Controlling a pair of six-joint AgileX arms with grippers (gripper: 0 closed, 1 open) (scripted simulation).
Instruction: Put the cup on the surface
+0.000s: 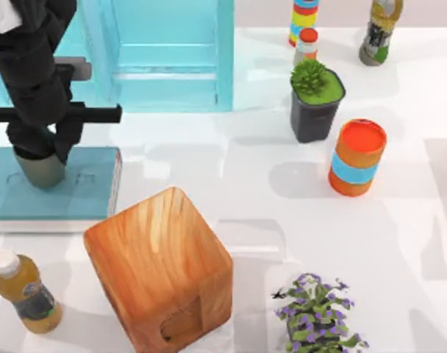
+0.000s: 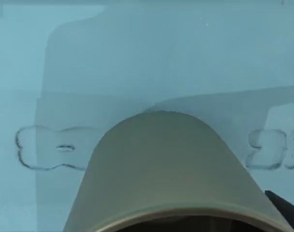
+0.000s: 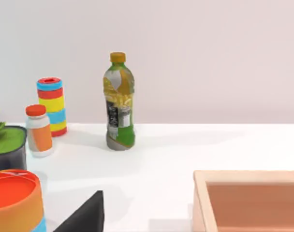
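The cup (image 1: 40, 169) sits at the table's left side, over the teal slab (image 1: 76, 193), with the left hand (image 1: 41, 151) coming down on it from above. In the top view the black fingers (image 1: 68, 141) straddle its upper part, and the cup's olive-grey body pokes out beneath them. I judge the left hand to be clasping the cup, though the contact itself is hidden by the arm. Whether the cup's base rests on the slab or hangs just above it cannot be told.

In the left wrist view the cup (image 2: 161, 169) is seen close up, its rim towards the camera and its base towards the slab (image 2: 137, 58), whose faint embossed marks show on either side of it.

So the task is about midway. The cup seems grasped, but it is over the slab, not the white table (image 1: 282, 220). What is left is to carry it off the slab, lower it to a bare patch of table, and let go.

Bare table lies just to the right of the slab, towards the middle. The wooden block (image 1: 161, 268) stands near the slab's lower right corner, and a yellow bottle (image 1: 23, 290) stands below the slab, so both crowd that side. The dark plant pot (image 1: 317, 103) and the orange can (image 1: 356, 158) are well apart on the right.
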